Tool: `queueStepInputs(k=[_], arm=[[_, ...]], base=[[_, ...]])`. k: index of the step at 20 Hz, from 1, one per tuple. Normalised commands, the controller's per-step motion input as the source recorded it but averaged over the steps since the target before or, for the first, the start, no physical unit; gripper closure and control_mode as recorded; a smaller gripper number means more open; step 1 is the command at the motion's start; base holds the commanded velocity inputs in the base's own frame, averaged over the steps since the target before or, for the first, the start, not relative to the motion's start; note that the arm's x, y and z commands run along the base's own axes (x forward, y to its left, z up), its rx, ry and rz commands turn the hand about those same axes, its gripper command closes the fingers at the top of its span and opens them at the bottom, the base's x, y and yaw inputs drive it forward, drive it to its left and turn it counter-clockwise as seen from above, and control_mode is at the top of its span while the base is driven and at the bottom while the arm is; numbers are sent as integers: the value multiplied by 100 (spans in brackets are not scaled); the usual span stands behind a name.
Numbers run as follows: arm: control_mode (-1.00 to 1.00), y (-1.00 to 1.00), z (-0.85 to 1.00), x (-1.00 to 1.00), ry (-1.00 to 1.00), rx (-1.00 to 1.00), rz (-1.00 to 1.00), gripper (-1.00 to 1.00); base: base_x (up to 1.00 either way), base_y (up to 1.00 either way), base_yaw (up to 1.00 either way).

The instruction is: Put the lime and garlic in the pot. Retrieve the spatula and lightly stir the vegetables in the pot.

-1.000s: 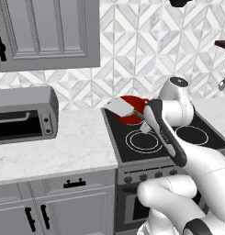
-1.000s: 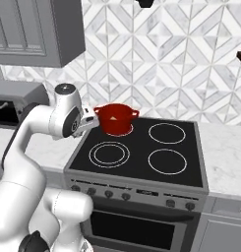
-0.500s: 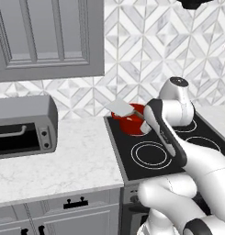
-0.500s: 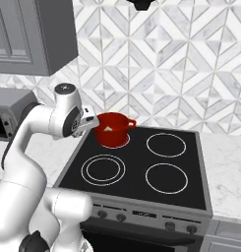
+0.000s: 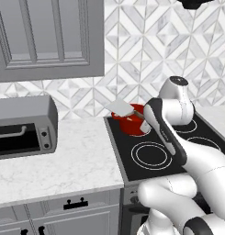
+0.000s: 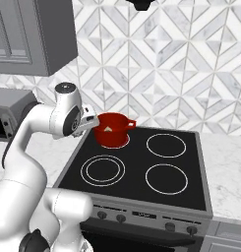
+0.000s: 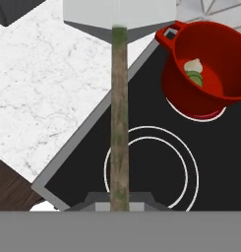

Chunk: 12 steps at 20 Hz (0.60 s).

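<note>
Setting: simulated kitchen with a black stovetop (image 6: 141, 167), white marble counter (image 5: 59, 160) to its left, patterned tile wall behind.
Pot: squat, glossy red pot (image 6: 111, 130) on the back-left burner of the stovetop, upright, loop handles at the rim; at 1 o'clock in the hand view (image 7: 210, 69), near the centre of the left base view (image 5: 132, 124).
Inside the pot: pale garlic (image 7: 193, 64) resting against a green lime (image 7: 195, 78) on the pot's floor, touching each other.
Spatula: long wooden handle (image 7: 119, 118) running from 6 o'clock up to 12 o'clock in the hand view, ending in a flat pale grey-white blade (image 7: 119, 12) at the top; blade seen in the left base view (image 5: 120, 108) raised in the air just left of the pot's rim, above the stove's left edge.
Gripper: pincer (image 7: 119, 199) pressed together on the spatula handle's lower end, at 6 o'clock in the hand view; in the right base view (image 6: 89, 122) just left of the pot.
Front-left burner: white ring (image 7: 151, 167) directly under the spatula handle in the hand view.
Toaster oven: grey toaster oven (image 5: 22, 126) on the counter at 9 o'clock in the left base view, well apart from the pot.
Cabinet: grey wall cabinet (image 5: 49, 41) at 11 o'clock above the counter.
</note>
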Motion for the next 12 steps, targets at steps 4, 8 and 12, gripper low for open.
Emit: queueStepInputs(k=[4,8,12], arm=[[100,0,0,0,0,0,0,100],[-100,0,0,25,1,1,0,100],[-100,-12,0,64,9,8,0,100]], base=[[70,-5,-2],[26,-2,-1],[0,0,0]])
